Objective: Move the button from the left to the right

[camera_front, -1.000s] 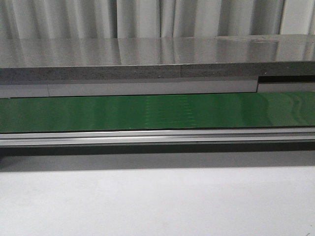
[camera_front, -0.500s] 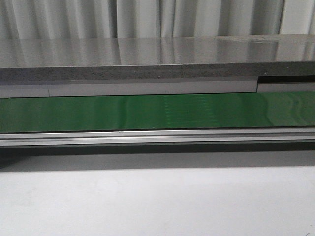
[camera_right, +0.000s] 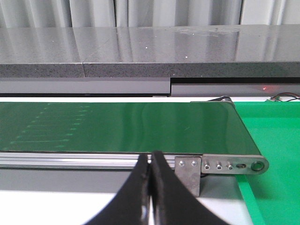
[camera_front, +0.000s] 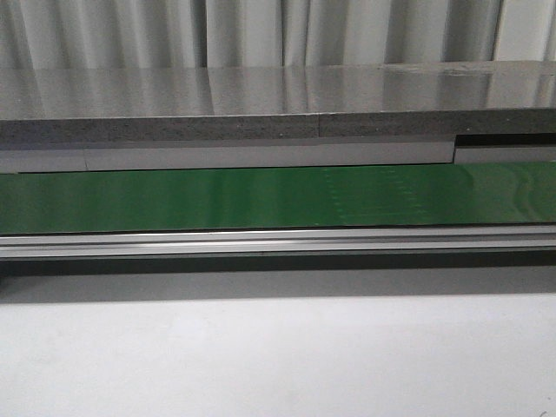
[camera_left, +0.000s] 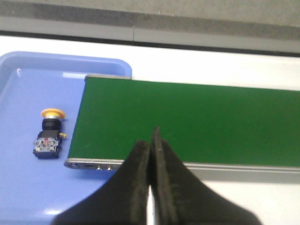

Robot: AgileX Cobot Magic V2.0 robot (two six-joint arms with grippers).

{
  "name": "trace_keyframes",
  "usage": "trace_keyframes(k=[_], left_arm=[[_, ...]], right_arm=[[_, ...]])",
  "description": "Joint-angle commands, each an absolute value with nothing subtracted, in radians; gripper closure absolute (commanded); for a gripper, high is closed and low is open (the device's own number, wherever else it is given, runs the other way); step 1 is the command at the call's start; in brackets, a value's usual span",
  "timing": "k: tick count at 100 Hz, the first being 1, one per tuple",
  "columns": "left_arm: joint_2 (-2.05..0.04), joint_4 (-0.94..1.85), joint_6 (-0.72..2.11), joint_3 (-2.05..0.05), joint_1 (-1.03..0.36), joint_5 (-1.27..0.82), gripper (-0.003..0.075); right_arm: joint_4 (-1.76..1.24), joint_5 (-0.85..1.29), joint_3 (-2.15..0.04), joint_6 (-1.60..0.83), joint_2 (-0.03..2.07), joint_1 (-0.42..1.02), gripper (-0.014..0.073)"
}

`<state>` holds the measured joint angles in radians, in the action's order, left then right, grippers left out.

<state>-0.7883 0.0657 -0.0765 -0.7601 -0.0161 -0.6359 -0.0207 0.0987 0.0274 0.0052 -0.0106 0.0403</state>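
Button [camera_left: 48, 134] on blue tray [camera_left: 18, 187], apart from closed L gripper [camera_left: 151, 140]

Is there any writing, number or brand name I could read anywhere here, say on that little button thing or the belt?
None can be read.
The button in the blue tray has small coloured marks on its black body, too small to read.
The green belt shows only faint pale marks, no letters.

Pale pleated curtains [camera_front: 261, 30] hang behind a glossy grey stone counter [camera_front: 261, 91] (it mirrors their folds), with a white tabletop [camera_front: 278, 356] in front.
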Motion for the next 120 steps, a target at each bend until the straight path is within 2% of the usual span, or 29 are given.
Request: trace_keyframes(k=[1,24,66,75,80,92,99,106,120], left_arm=[[-0.833,0.067,-0.087,-0.834,-0.016,-0.65,0.074],[-0.908,0.074,-0.087,-0.844,-0.016,-0.692,0.074],[-0.915,0.071,-0.076,-0.844,-0.016,-0.699,0.0722],[-0.915,0.071,-0.076,-0.844,-0.016,-0.699,0.0612],[-0.915,0.071,-0.076,-0.844,-0.016,-0.699,0.0516],[-0.915,0.066,-0.076,-0.844,-0.016,-0.707,0.0213],[-0.915,0.066,-0.076,-0.844,-0.016,-0.707,0.0089],[-0.915,0.061,-0.076,-0.844,-0.016,-0.707,0.0046],[-0.915,0.059,-0.076,-0.844,-0.016,-0.698,0.0048]], right_arm=[[-0.023,0.016,0.012,0.0,-0.029,0.037,0.0662],[-0.023,0.016,0.012,0.0,-0.029,0.037,0.0662],[-0.023,0.016,0.012,0.0,-0.029,0.037,0.0662],[-0.023,0.016,0.012,0.0,-0.029,0.037,0.0662],[-0.023,0.016,0.012,0.0,-0.029,0.037,0.0662],[-0.023,0.016,0.012,0.0,-0.029,0.037,0.0662],[-0.023,0.016,0.012,0.0,-0.029,0.037,0.0662],[-0.023,0.016,0.012,0.0,-0.029,0.037,0.0662],[-0.023,0.016,0.012,0.0,-0.029,0.037,0.0662]])
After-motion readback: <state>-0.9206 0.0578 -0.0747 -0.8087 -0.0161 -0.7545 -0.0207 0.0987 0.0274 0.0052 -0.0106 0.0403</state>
